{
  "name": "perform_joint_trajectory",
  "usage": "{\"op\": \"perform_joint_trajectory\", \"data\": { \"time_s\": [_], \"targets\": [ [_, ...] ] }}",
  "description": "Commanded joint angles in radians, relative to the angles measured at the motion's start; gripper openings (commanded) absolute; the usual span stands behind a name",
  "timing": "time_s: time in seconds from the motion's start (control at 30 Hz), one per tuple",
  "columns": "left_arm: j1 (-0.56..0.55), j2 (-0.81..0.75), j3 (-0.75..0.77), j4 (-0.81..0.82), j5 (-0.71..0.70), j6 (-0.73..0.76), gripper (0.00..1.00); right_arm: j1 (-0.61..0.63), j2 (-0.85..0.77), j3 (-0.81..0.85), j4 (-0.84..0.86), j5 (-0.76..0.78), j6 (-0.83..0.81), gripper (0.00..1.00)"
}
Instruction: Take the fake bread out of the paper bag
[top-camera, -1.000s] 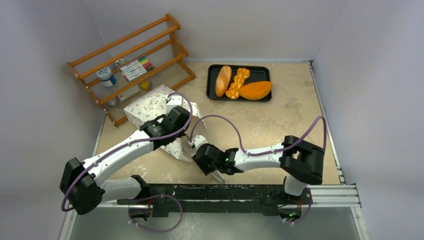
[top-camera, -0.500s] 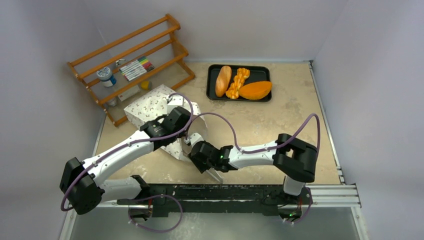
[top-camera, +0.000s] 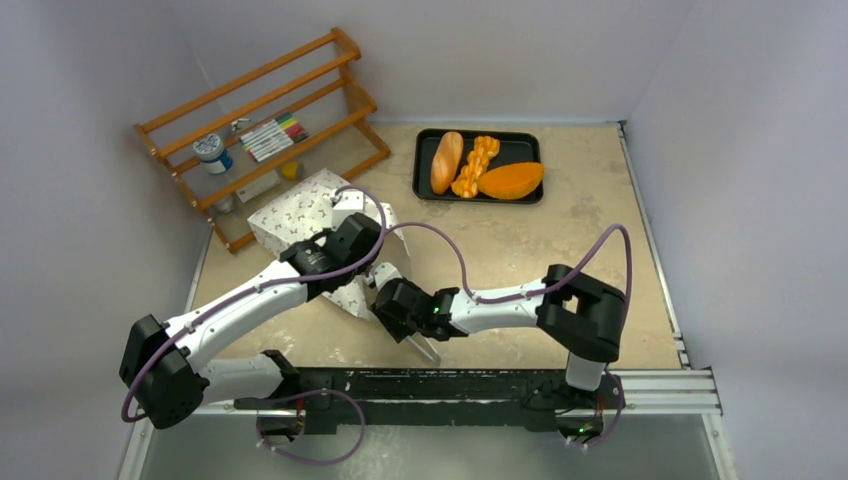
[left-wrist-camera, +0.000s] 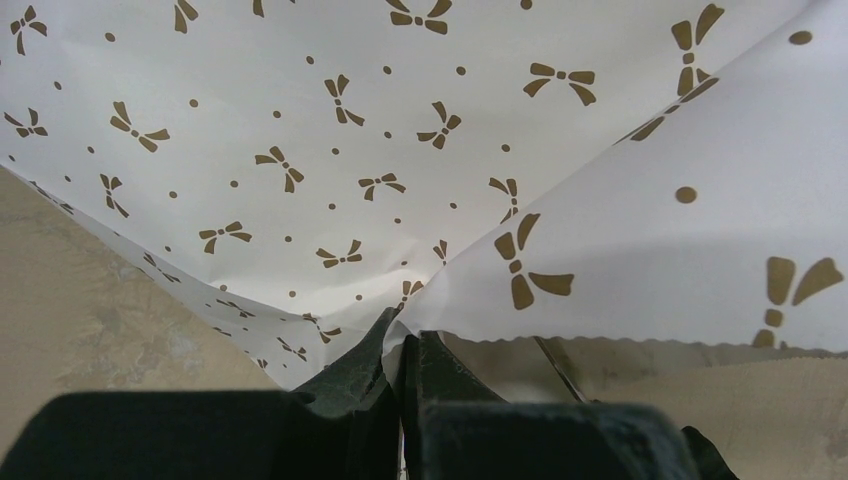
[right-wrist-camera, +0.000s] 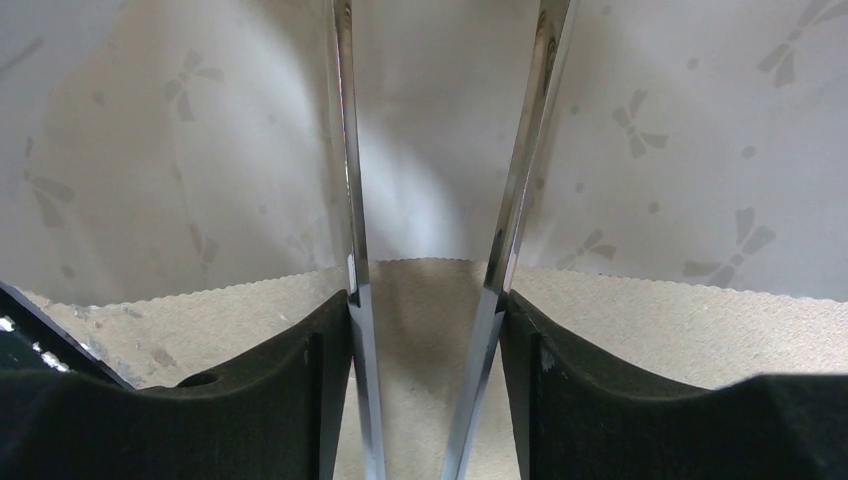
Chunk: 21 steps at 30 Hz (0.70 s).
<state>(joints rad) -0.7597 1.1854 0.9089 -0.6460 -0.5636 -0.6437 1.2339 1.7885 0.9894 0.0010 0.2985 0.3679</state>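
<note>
The paper bag (top-camera: 300, 212), off-white with small dark marks, lies on its side left of centre. My left gripper (top-camera: 372, 268) is shut on the scalloped edge of its mouth and holds it up; the left wrist view shows the paper (left-wrist-camera: 350, 120) pinched between the closed fingers (left-wrist-camera: 405, 335). My right gripper (top-camera: 388, 300) is at the bag's mouth, part open, holding metal tongs (right-wrist-camera: 347, 200). The tongs' two arms stay apart and reach into the bag (right-wrist-camera: 650, 150). No bread shows inside the bag. Three fake breads (top-camera: 446, 161) lie on the black tray (top-camera: 528, 146).
A wooden rack (top-camera: 262, 130) with markers and a jar stands at the back left, just behind the bag. The black tray sits at the back centre. The rail (top-camera: 480, 390) with the arm bases runs along the near edge.
My right gripper with the tongs has moved left, closer into the bag's mouth. My left gripper still holds the bag's edge in the same place.
</note>
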Motion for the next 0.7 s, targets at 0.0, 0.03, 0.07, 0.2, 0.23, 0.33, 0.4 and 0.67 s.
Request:
{"op": "perform_joint_trajectory", "data": {
  "time_s": [0.0, 0.03, 0.07, 0.2, 0.23, 0.33, 0.4, 0.67],
  "targets": [
    [-0.014, -0.028, 0.041, 0.021, 0.022, -0.018, 0.00, -0.035, 0.038, 0.018, -0.026, 0.035, -0.003, 0.56],
    [-0.015, -0.030, 0.039, 0.021, 0.022, -0.019, 0.00, -0.037, 0.042, 0.020, -0.024, 0.035, -0.003, 0.56],
    [-0.015, -0.032, 0.038, 0.020, 0.022, -0.021, 0.00, -0.039, 0.045, 0.024, -0.022, 0.034, -0.004, 0.56],
    [-0.016, -0.040, 0.031, 0.022, 0.025, -0.027, 0.00, -0.044, 0.077, 0.058, -0.021, 0.038, -0.007, 0.56],
    [-0.016, -0.040, 0.029, 0.022, 0.024, -0.028, 0.00, -0.046, 0.086, 0.069, -0.023, 0.039, -0.008, 0.56],
    [-0.018, -0.042, 0.029, 0.020, 0.021, -0.028, 0.00, -0.049, 0.107, 0.095, -0.029, 0.041, -0.012, 0.51],
    [-0.018, -0.043, 0.030, 0.019, 0.016, -0.027, 0.00, -0.056, 0.112, 0.101, -0.033, 0.034, -0.011, 0.45],
    [-0.018, -0.046, 0.031, 0.009, -0.016, -0.024, 0.00, -0.068, 0.065, 0.084, -0.045, 0.017, 0.000, 0.22]
  ]
}}
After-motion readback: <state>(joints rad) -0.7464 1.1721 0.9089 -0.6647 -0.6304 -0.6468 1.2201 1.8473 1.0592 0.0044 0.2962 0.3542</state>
